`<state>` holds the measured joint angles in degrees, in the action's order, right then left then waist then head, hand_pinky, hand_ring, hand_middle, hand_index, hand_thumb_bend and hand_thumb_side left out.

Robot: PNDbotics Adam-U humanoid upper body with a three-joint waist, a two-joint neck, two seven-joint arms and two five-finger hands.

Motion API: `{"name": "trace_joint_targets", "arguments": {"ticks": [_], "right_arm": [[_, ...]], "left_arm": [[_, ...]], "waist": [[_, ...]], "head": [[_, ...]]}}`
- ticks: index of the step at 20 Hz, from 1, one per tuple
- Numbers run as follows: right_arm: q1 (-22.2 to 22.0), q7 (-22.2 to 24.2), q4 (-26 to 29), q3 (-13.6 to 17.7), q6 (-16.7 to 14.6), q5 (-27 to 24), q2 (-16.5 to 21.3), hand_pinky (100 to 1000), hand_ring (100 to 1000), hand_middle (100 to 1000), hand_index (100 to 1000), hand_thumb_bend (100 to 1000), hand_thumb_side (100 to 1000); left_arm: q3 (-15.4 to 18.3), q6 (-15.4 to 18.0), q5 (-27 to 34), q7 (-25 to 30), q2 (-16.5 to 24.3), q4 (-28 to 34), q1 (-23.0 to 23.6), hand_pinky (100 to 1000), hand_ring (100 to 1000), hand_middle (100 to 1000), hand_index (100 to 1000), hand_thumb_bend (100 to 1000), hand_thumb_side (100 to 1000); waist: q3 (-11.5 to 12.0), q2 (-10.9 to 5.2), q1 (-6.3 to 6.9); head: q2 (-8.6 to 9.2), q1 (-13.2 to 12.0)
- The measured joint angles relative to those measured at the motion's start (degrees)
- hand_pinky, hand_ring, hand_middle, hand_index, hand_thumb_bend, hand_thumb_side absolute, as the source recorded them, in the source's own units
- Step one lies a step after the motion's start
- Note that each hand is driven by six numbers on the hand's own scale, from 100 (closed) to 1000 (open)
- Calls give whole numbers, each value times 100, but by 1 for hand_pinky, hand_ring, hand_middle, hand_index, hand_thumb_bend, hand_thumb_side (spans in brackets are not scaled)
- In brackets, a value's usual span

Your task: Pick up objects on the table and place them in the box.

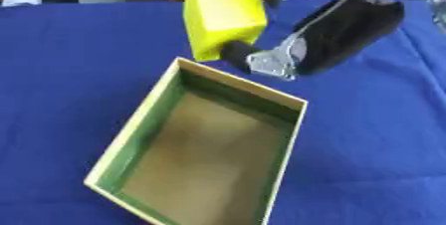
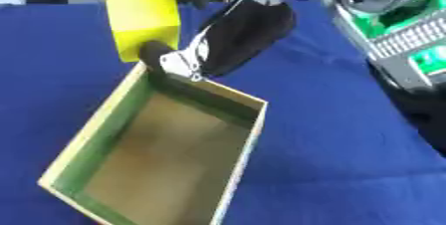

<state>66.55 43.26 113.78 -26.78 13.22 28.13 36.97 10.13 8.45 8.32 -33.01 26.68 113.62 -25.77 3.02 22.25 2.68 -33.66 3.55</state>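
**Yellow block held over the far end of the box**

While gripped from the right, hangs above the far rim of the box [image 1: 131, 142]: a yellow block [image 1: 222, 10], long and upright, tilted a little, lower end just past the far left corner. Held in the right hand [image 1: 287, 59], black with a silver joint, reaching in from the upper right; a dark finger curled against the block's lower right edge, others showing dark behind its top. Closed round the block, then, not spread.

Open-topped box, tan rim, green inner walls, brown floor, lying askew on the blue cloth [image 1: 61, 69], near end toward the lower left. Nothing visible inside.

Left hand out of sight in both views.

Far right in the right eye view, a silver and green machine part [image 2: 396, 25], blurred.
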Motion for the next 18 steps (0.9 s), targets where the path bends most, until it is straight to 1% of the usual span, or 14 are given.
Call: {"name": "trace_joint_targets", "arguments": {"ticks": [5,10,18], "right_arm": [[-171,208,2,-139,145,16,-117,624,677,335,406,100,489],[-274,387,2,-275,235,162,-232,622,678,336,406,100,482],[-412,619,-203,-541,243,311,-435,620,676,336,406,100,468]], "left_arm": [[0,-1,0,1,0,0,1,578,708,721,764,100,1000],[-1,-1,0,1,0,0,1,578,709,721,762,100,1000],[-1,0,0,1,-1,0,1,578,709,721,761,100,1000]], "waist": [[-1,0,2],[3,0,2],[20,0,-3]], "head": [[-6,3],[-45,6],[-53,14]]}}
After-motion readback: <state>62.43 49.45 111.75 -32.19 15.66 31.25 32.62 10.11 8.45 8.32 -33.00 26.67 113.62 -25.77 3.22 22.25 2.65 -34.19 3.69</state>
